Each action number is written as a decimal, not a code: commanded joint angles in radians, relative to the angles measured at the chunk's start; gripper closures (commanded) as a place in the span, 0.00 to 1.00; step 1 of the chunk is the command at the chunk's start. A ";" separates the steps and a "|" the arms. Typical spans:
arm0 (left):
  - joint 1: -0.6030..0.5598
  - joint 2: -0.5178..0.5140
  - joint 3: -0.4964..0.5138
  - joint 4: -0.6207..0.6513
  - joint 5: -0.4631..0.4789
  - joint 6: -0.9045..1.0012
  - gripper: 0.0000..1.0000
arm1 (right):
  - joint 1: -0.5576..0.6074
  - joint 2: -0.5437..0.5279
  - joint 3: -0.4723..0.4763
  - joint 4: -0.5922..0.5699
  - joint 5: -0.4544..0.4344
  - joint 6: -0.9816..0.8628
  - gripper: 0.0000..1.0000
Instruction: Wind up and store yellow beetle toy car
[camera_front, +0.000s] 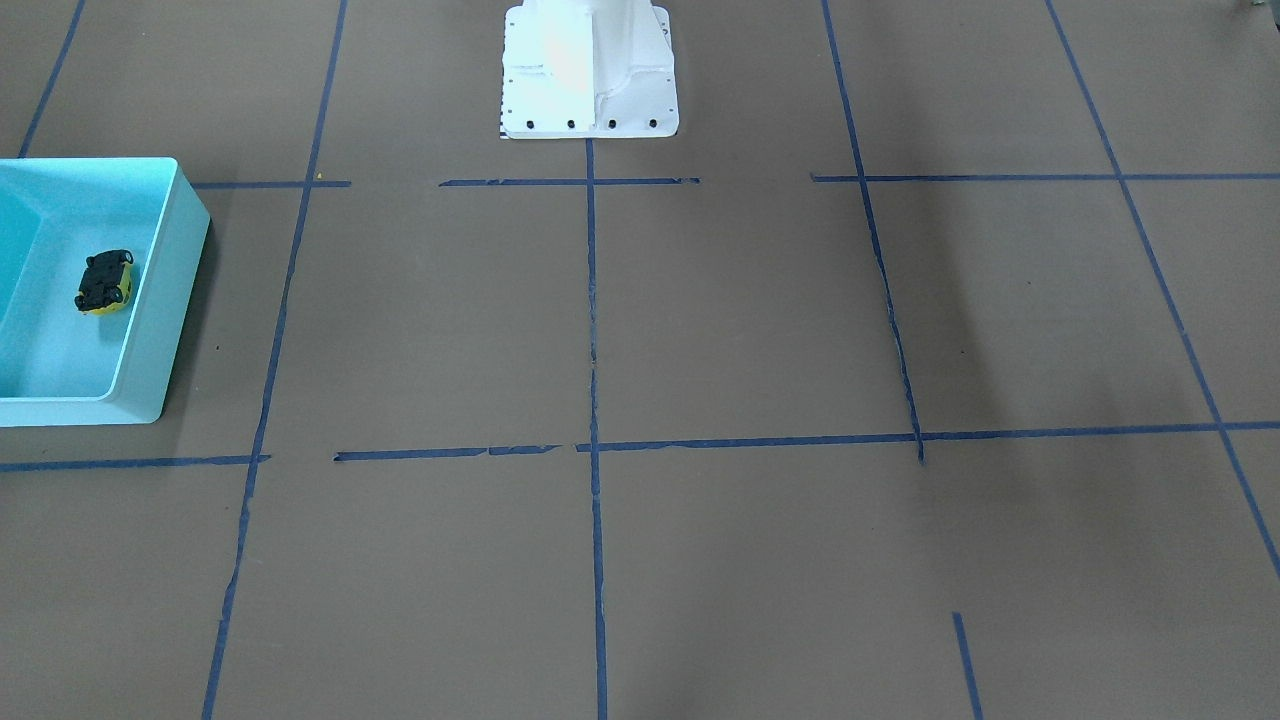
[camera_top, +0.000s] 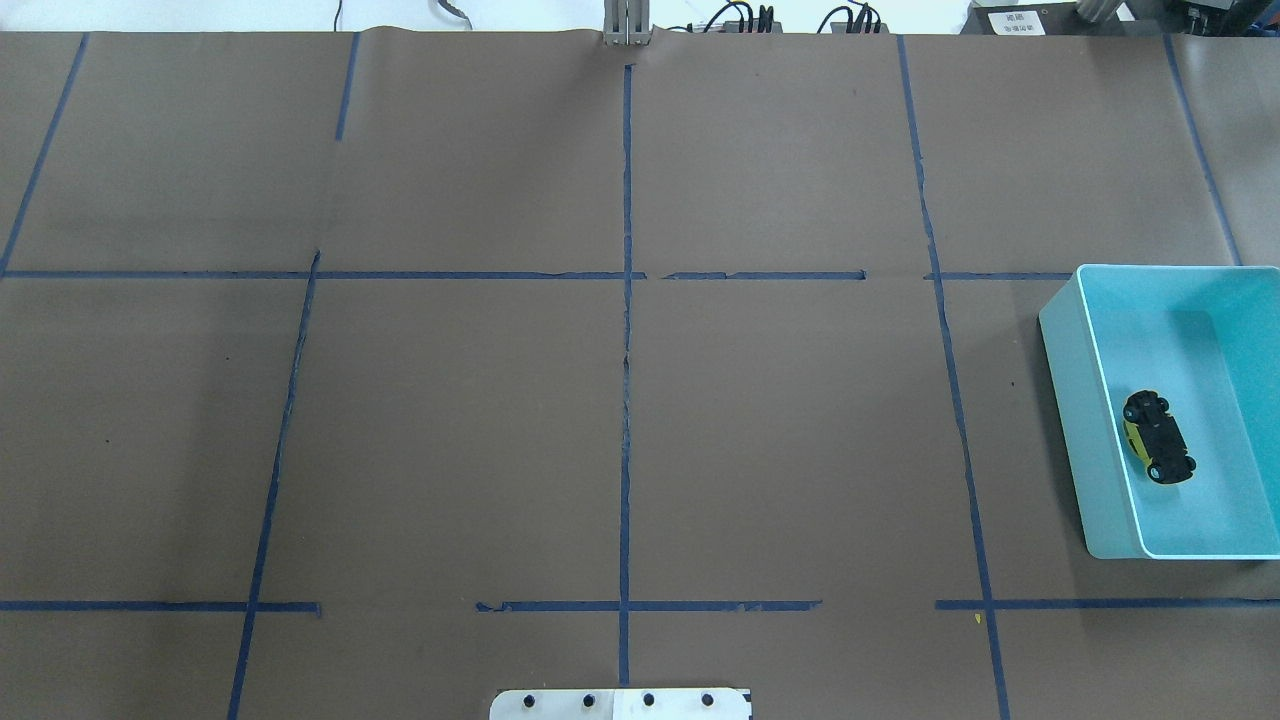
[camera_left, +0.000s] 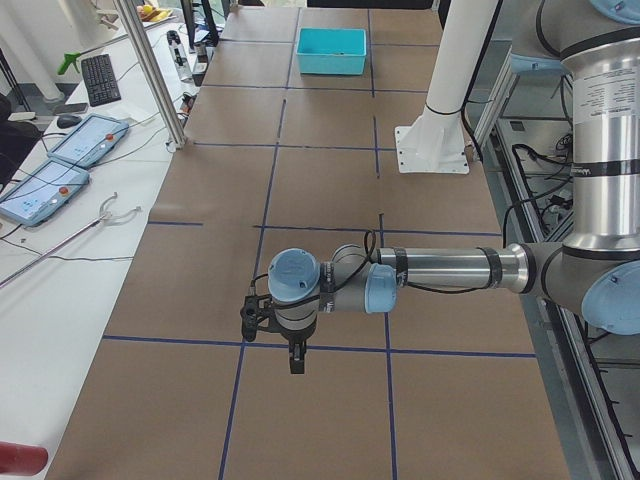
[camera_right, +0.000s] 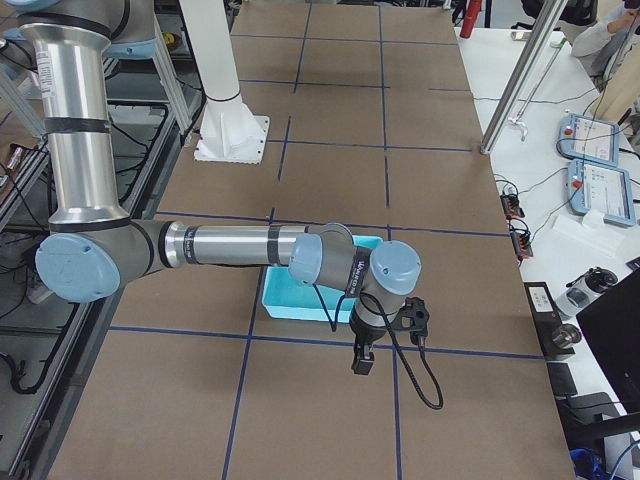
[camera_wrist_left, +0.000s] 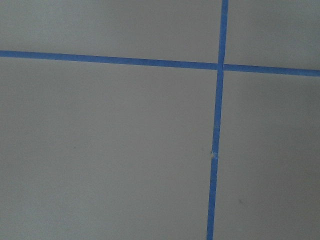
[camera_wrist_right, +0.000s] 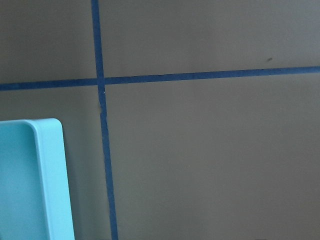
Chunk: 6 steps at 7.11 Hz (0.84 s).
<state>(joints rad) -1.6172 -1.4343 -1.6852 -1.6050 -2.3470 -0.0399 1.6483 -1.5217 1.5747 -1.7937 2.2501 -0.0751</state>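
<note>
The yellow beetle toy car (camera_front: 104, 283) lies in the turquoise bin (camera_front: 170, 290) with its black underside up and a yellow edge showing. In the overhead view the car (camera_top: 1158, 451) is near the bin's (camera_top: 1085, 420) left wall. My left gripper (camera_left: 296, 362) shows only in the exterior left view, pointing down above the table far from the bin. I cannot tell whether it is open or shut. My right gripper (camera_right: 360, 364) shows only in the exterior right view, just in front of the bin (camera_right: 300, 295). I cannot tell its state either.
Brown table paper carries a grid of blue tape lines (camera_top: 626, 350). The robot's white base (camera_front: 590, 70) stands at the table's edge. The right wrist view shows a corner of the bin (camera_wrist_right: 45, 175). A metal post (camera_left: 150, 70) and tablets stand beside the table.
</note>
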 joint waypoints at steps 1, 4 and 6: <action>-0.001 0.002 -0.002 -0.001 0.000 0.000 0.00 | 0.001 -0.088 0.008 0.177 0.022 0.104 0.01; 0.000 0.002 -0.002 -0.001 0.000 0.000 0.00 | -0.001 -0.087 0.007 0.231 0.022 0.103 0.01; 0.000 0.002 -0.002 -0.001 0.000 -0.001 0.00 | -0.001 -0.083 0.010 0.223 0.025 0.104 0.01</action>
<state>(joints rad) -1.6169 -1.4332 -1.6874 -1.6061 -2.3470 -0.0409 1.6477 -1.6075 1.5831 -1.5671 2.2737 0.0288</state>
